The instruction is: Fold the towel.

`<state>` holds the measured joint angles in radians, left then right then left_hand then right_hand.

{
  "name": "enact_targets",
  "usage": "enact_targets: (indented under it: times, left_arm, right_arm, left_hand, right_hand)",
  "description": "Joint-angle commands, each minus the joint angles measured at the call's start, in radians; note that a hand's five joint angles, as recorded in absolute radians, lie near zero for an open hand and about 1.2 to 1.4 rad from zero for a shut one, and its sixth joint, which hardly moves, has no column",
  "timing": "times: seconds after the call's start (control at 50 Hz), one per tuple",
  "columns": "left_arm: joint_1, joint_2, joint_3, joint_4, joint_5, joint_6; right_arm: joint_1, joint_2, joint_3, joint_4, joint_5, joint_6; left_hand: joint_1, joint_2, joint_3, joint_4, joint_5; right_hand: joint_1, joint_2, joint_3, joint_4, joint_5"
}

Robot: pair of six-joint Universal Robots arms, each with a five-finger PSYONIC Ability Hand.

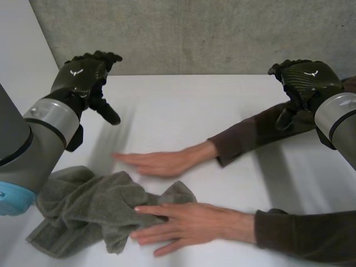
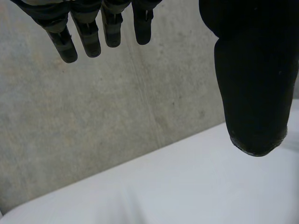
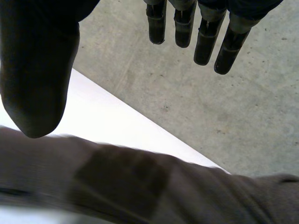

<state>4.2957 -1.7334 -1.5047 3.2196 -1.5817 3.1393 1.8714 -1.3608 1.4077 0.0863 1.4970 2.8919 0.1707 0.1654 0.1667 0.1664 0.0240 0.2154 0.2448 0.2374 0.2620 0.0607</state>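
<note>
**A:** Where is the towel?

**B:** Lower left of the frame. The grey towel lies crumpled on the white table, stretching toward lower centre, where a person's hand presses its end.

**A:** And the robot?

**B:** Farther back. The left hand, upper left, is open, empty and nearer the towel. The right hand, upper right, hangs equally open over the person's forearm.

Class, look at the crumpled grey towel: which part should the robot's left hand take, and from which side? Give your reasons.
Probably the flat hemmed edge at the left end of the towel, approached from above on that side by the left hand: it lies spread out, while a person's hand covers the bunched opposite end.
</note>
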Motion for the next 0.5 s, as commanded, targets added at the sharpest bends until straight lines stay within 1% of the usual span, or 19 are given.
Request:
enact_targets:
  times: [0.02, 0.08, 0.16, 0.24, 0.28, 0.3, 0.34, 0.38, 0.4, 0.46, 0.48, 0.5]
  left_arm:
    - [0.004, 0.008, -0.074, 0.002, 0.000, 0.001]
    - [0.013, 0.011, -0.078, 0.002, 0.000, 0.001]
    - [0.013, 0.023, -0.069, -0.007, 0.002, 0.008]
    - [0.015, 0.060, -0.077, -0.017, 0.006, 0.051]
    - [0.022, 0.092, -0.091, -0.044, 0.017, 0.112]
    - [0.022, 0.092, -0.091, -0.044, 0.017, 0.113]
    - [0.047, 0.129, -0.109, -0.119, 0.048, 0.203]
    - [0.099, 0.159, -0.123, -0.214, 0.106, 0.293]
    - [0.099, 0.160, -0.123, -0.215, 0.106, 0.294]
    - [0.203, 0.175, -0.179, -0.326, 0.216, 0.372]
    - [0.203, 0.175, -0.180, -0.327, 0.216, 0.372]
    - [0.240, 0.182, -0.208, -0.345, 0.251, 0.387]
  right_arm:
    - [0.028, -0.001, 0.004, 0.003, -0.001, 0.000]
    - [0.057, 0.005, 0.000, 0.003, -0.001, -0.003]
    - [0.060, 0.017, -0.001, 0.003, -0.003, -0.003]
    - [0.060, 0.022, -0.003, 0.007, -0.020, -0.002]
    - [0.061, 0.034, -0.009, 0.012, -0.050, -0.002]
    - [0.061, 0.034, -0.009, 0.012, -0.050, -0.002]
    - [0.060, 0.040, -0.009, 0.032, -0.089, -0.002]
    - [0.061, 0.042, -0.012, 0.061, -0.121, -0.002]
    - [0.061, 0.042, -0.012, 0.061, -0.121, -0.002]
    - [0.071, 0.048, -0.010, 0.090, -0.178, 0.003]
    - [0.071, 0.048, -0.010, 0.090, -0.178, 0.003]
    - [0.089, 0.055, -0.010, 0.099, -0.201, 0.006]
  left_hand:
    - [0.005, 0.010, 0.009, 0.009, -0.023]
    - [0.005, 0.010, 0.009, 0.009, -0.023]
    - [0.008, 0.013, 0.012, 0.012, -0.020]
    - [0.025, 0.031, 0.029, 0.029, -0.003]
    - [0.043, 0.048, 0.047, 0.047, 0.015]
    - [0.043, 0.048, 0.047, 0.047, 0.015]
    - [0.052, 0.057, 0.056, 0.056, 0.024]
    - [0.043, 0.048, 0.047, 0.047, 0.015]
    - [0.043, 0.048, 0.047, 0.047, 0.015]
    - [0.040, 0.045, 0.044, 0.044, 0.012]
    - [0.040, 0.045, 0.044, 0.044, 0.012]
    - [0.043, 0.048, 0.047, 0.047, 0.015]
  right_hand:
    - [-0.041, -0.070, -0.063, -0.087, -0.061]
    - [-0.041, -0.070, -0.063, -0.087, -0.061]
    - [-0.041, -0.070, -0.063, -0.087, -0.061]
    - [-0.041, -0.070, -0.063, -0.087, -0.061]
    - [-0.041, -0.070, -0.063, -0.087, -0.061]
    - [-0.041, -0.070, -0.063, -0.087, -0.061]
    - [-0.041, -0.070, -0.063, -0.087, -0.061]
    - [-0.041, -0.070, -0.063, -0.087, -0.061]
    - [-0.041, -0.070, -0.063, -0.087, -0.061]
    - [-0.041, -0.070, -0.063, -0.087, -0.061]
    - [-0.041, -0.070, -0.063, -0.087, -0.061]
    - [-0.041, -0.070, -0.063, -0.087, -0.061]
